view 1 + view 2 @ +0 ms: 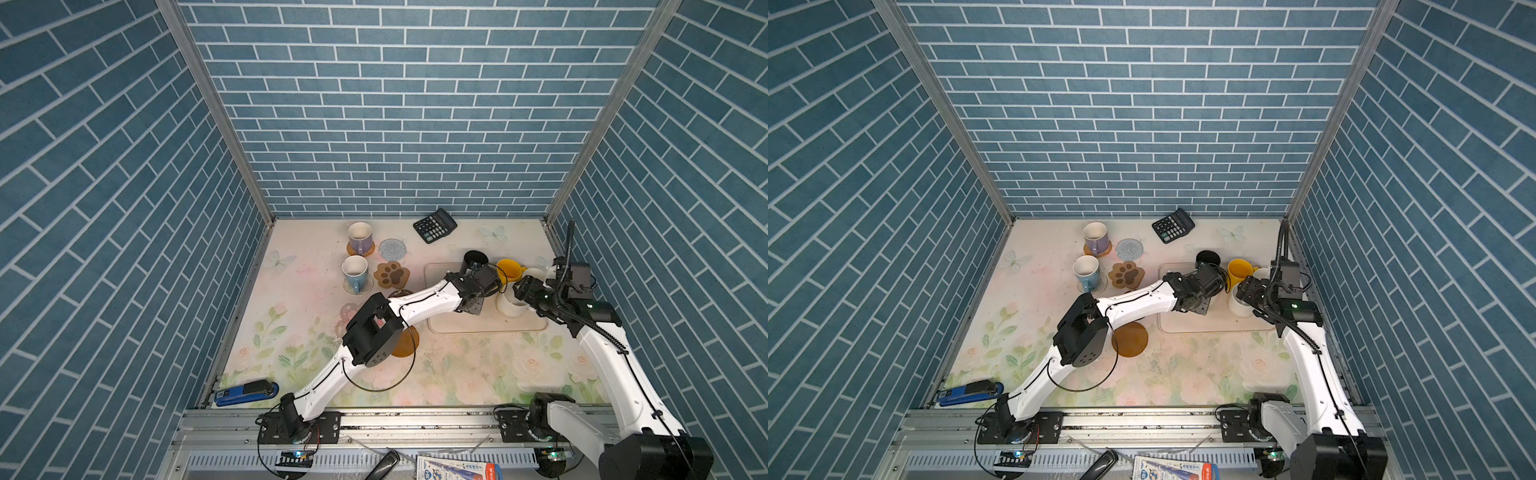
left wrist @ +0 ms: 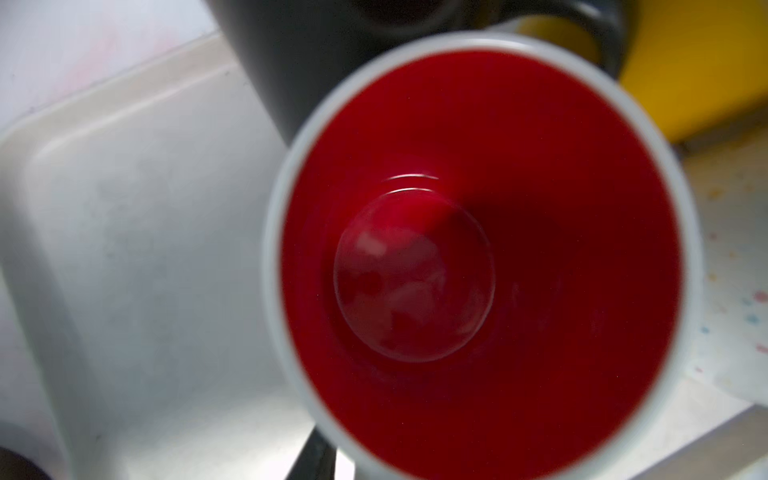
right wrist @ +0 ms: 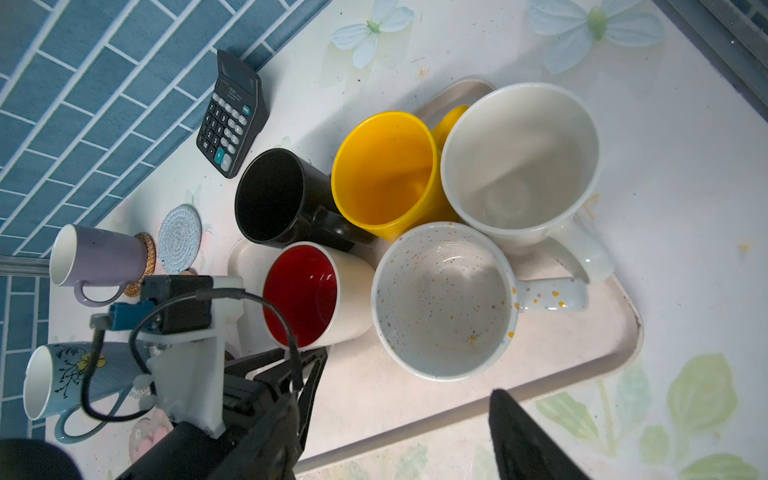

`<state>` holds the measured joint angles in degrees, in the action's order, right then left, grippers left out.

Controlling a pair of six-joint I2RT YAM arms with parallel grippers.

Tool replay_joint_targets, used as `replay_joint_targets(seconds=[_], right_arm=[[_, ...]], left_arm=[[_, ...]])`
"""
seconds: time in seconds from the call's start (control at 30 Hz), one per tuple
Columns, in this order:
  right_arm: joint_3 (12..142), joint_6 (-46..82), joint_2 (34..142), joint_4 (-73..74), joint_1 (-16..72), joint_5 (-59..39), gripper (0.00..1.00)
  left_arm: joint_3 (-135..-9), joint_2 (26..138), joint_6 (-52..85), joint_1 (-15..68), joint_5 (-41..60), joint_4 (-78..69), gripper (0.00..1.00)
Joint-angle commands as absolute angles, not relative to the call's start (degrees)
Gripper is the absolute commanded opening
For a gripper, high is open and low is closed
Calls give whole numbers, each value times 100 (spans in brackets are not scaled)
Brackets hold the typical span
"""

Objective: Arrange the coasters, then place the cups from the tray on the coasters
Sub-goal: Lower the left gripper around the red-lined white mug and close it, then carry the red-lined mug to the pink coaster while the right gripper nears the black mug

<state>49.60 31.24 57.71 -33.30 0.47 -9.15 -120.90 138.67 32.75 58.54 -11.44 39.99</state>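
On the cream tray [image 3: 540, 345] stand a black cup [image 3: 274, 195], a yellow cup [image 3: 386, 170], a plain cream cup [image 3: 519, 162], a speckled cup [image 3: 444, 299] and a white cup with red inside [image 3: 316, 295]. My left gripper [image 3: 309, 359] is closing on the red-lined cup's [image 2: 478, 249] handle; one finger [image 2: 318, 455] lies against its outside, the other is hidden. My right gripper [image 3: 399, 436] hangs open over the tray's right side. A lavender cup [image 1: 359, 237] sits on a woven coaster [image 1: 360, 250], and a pale blue cup [image 1: 355, 272] sits on a lacy coaster [image 1: 358, 288].
Bare coasters lie nearby: blue-grey round [image 1: 392, 249], brown paw [image 1: 391, 275] and an amber disc [image 1: 406, 343] half under my left arm. A black calculator [image 1: 434, 225] lies by the back wall. A blue stapler [image 1: 247, 392] is at the front left corner.
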Motion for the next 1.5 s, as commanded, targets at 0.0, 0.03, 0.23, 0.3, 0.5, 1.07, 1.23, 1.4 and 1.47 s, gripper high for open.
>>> replay_joint_targets(seconds=[0.0,0.03,0.23,0.3,0.5,1.07,1.23,1.4,1.47], right_arm=[[4830,3217,5766,-3252,18,-987,73],[4827,3217,5773,-3260,18,-999,73],[4816,3208,5776,-3216,19,-1096,73],[4825,3217,5774,-3226,18,-1140,73],[4904,3190,5709,-3336,22,-1165,73],[5000,3162,5855,-3264,520,-1401,75],[5116,3281,6203,-3047,1032,-1152,74],[5439,3348,6717,-2896,1587,-928,75],[5555,3364,6889,-2854,1739,-892,75]], left_arm=[[-12080,13890,3269,5773,-1325,4092,20],[-12040,13865,3261,5770,-1319,4078,18],[-11806,13659,3217,5741,-1346,4007,0],[-11750,13597,3208,5746,-1388,4003,0],[-11411,13210,3182,5749,-1354,3857,0],[-8699,10660,3190,5654,-1784,3365,0],[-7686,9862,3285,5438,-1872,3132,0],[-6807,9051,3396,5245,-2011,3042,0],[-6502,8806,3442,5157,-2059,3032,0]])
